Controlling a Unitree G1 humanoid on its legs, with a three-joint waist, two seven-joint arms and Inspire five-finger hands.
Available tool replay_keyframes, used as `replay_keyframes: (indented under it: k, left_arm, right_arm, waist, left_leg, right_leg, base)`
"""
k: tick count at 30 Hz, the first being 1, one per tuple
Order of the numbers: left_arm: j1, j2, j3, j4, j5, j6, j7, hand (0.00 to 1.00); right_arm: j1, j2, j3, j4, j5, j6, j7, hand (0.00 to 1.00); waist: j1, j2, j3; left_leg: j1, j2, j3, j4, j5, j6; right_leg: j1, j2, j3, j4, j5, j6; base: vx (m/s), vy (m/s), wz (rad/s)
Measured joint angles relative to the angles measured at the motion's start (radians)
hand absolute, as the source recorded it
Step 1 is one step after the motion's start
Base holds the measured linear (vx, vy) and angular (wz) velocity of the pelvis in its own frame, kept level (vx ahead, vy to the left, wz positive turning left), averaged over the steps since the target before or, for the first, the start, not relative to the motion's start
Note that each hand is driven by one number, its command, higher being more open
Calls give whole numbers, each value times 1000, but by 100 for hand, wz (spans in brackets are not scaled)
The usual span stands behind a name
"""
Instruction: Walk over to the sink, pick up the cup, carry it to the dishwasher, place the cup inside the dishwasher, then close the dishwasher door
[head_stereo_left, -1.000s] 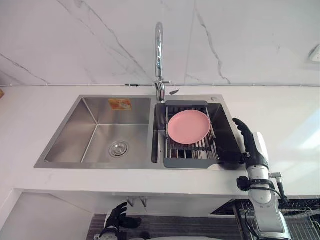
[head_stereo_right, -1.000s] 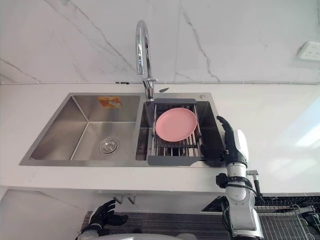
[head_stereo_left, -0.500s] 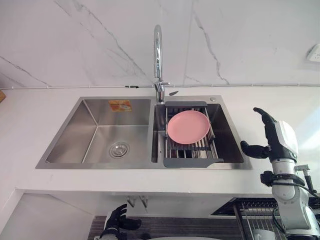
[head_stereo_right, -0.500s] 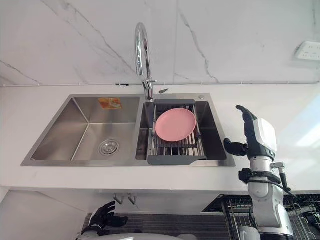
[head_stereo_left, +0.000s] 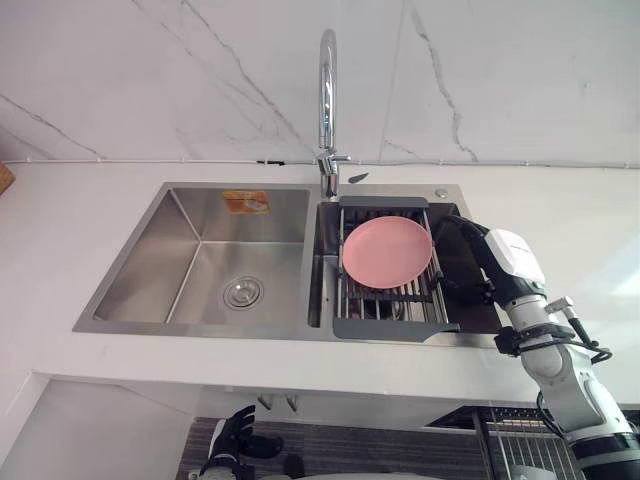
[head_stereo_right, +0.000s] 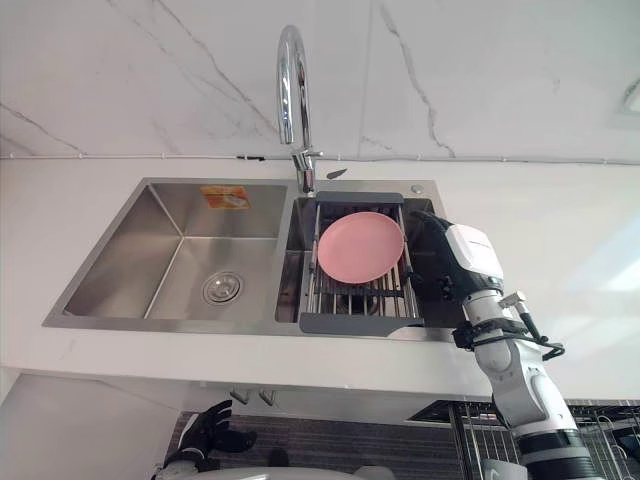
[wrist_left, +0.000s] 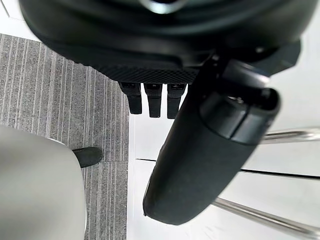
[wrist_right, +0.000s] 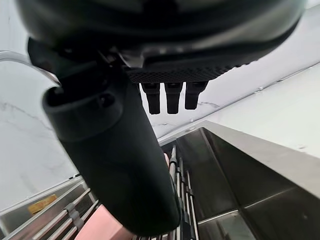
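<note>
Pick-up is the step in hand: the right hand (head_stereo_left: 498, 268), fingers released and empty, hangs over the right side of the sink (head_stereo_left: 200, 331) beside the rack (head_stereo_left: 395, 328) bearing a pink plate (head_stereo_left: 386, 251), and since I cannot tell where any cup lies, the next move probably calls for reaching onto the plate's rim to grip it, while the left hand (head_stereo_left: 232, 442) hangs relaxed below the bench (head_stereo_left: 60, 220).

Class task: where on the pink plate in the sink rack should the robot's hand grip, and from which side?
Probably its right rim, from the right: the pink plate lies face-up on the rack, so only its thin edge offers a pinch, and the open right hand hovers beside that edge.
</note>
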Motion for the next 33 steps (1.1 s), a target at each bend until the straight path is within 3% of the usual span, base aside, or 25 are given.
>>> replay_keyframes:
  k: [16, 23, 33]
  left_arm:
    - [1, 1, -1, 0, 0, -9, 0, 90]
    - [1, 5, -16, -4, 0, -10, 0, 90]
    - [-1, 1, -20, -5, 0, -15, 1, 90]
  right_arm:
    - [-80, -90, 147, 96, -165, -32, 5, 90]
    - [-104, -86, 184, 117, -245, -30, -20, 90]
    - [-105, -17, 181, 137, -284, 21, -71, 90]
  waist:
    - [2, 0, 0]
    - [2, 4, 3]
    - [2, 20, 15]
  left_leg:
    - [-13, -5, -22, 0, 11, 0]
    - [-19, -5, -28, -1, 13, 0]
    - [-25, -5, -35, -1, 13, 0]
  right_leg:
    - [-1, -3, -20, -1, 0, 0]
    - [-3, -3, -27, -3, 0, 0]
    - [-4, -2, -35, -4, 0, 0]
  base:
    - [-31, -11, 4]
    - [-18, -9, 2]
    - [-3, -3, 1]
